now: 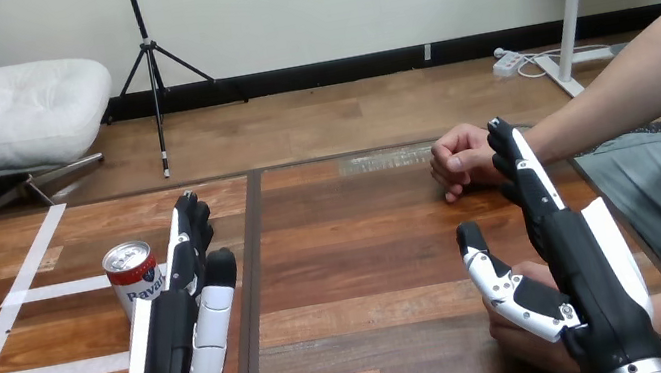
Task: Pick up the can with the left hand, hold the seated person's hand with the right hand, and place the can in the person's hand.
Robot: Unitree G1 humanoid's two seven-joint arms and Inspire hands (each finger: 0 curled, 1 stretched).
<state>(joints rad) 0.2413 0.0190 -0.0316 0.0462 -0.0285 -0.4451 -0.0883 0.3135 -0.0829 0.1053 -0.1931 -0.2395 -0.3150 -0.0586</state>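
Brown wooden plank table [351, 274], split by a dark seam [253, 260] running away from the camera. Left of the seam, upright between white tape lines [50, 291]: a red-and-white drinks can with a silver top [133, 278], not lifted. Between can and seam, the robot's black-and-white left hand [179, 364], flat and pointing forward, fingers [190, 220] straight and together, nearer the camera than the can, curled round nothing; touching the can or merely clear of it, impossible to tell. Well right of the seam, far side: the person's far hand [462, 159], a loose fist on the wood. Nearer, same side: the robot's right hand [590, 275], fingers straight, thumb spread toward the seam, held in the air in front of the person's near hand [525, 341], no grip closed on it. Likely trouble: toppling or rolling the can with a sideways nudge from straight fingers before any wrap; slipping off the near hand through too loose a clasp; a handover into a palm covered rather than cupped.
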